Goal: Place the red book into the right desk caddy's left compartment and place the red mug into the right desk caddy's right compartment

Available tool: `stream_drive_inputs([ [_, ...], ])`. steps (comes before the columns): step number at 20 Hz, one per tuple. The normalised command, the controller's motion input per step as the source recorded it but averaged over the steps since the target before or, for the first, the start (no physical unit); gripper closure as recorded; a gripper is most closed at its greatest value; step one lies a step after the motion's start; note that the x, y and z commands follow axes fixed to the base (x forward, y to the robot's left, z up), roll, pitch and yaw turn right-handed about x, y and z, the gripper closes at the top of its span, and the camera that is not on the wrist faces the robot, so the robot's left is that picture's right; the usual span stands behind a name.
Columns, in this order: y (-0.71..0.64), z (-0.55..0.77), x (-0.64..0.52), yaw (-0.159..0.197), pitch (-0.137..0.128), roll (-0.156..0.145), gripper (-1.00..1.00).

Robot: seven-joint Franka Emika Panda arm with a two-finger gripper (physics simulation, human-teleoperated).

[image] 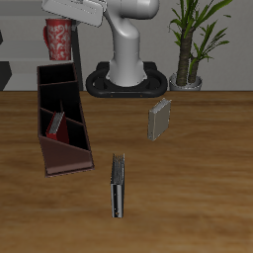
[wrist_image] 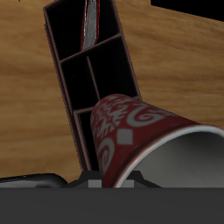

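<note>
Red with its white floral pattern, the red mug point(image: 57, 40) hangs clenched in my tool point(image: 61, 22), carried high above the far end of the right desk caddy point(image: 61, 119) so it clears the walls before I lower it. Through the wrist view the mug point(wrist_image: 131, 131) tilts with its pale mouth outward, and the caddy's dark open sections point(wrist_image: 92, 61) lie below it. I judge the red book point(image: 56, 125) already placed: it leans inside one section, nearer the bench point(image: 198, 198) front. A grey book point(image: 159, 120) and a black book point(image: 118, 186) stand apart, untouched, well clear of my path
</note>
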Motion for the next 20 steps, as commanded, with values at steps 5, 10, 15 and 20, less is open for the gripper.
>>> stream_drive_inputs([
  [5,-0.06,-0.09,0.2,-0.038,0.068,-0.009,1.0],
  [10,-0.03,-0.14,0.21,-0.023,0.072,-0.005,1.0],
  [15,0.2,-0.16,-0.01,0.026,0.016,0.043,1.0],
  [20,0.07,-0.03,-0.16,0.005,0.001,0.018,1.0],
])
